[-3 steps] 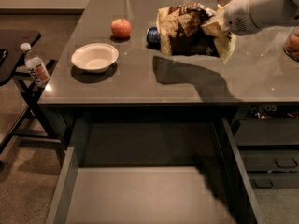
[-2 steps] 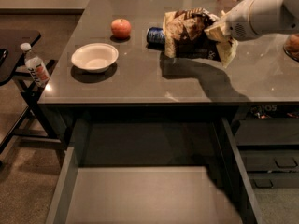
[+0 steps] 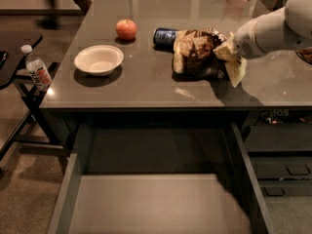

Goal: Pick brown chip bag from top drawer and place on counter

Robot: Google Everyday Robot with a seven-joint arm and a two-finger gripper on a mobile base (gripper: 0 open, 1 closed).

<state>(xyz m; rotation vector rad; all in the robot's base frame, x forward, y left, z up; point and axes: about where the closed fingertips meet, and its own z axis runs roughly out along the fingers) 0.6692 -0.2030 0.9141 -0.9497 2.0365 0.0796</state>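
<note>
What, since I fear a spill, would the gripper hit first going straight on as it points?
The brown chip bag: the gripper is at its right end, over the counter, pointing left into it. The blue can lies beyond, probably next; depth is unclear.

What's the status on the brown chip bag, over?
Robot's end effector at right end of brown chip bag, over counter. Bag lying on counter, left end against blue can. Clear of bowl and apple; top drawer open below.
</note>
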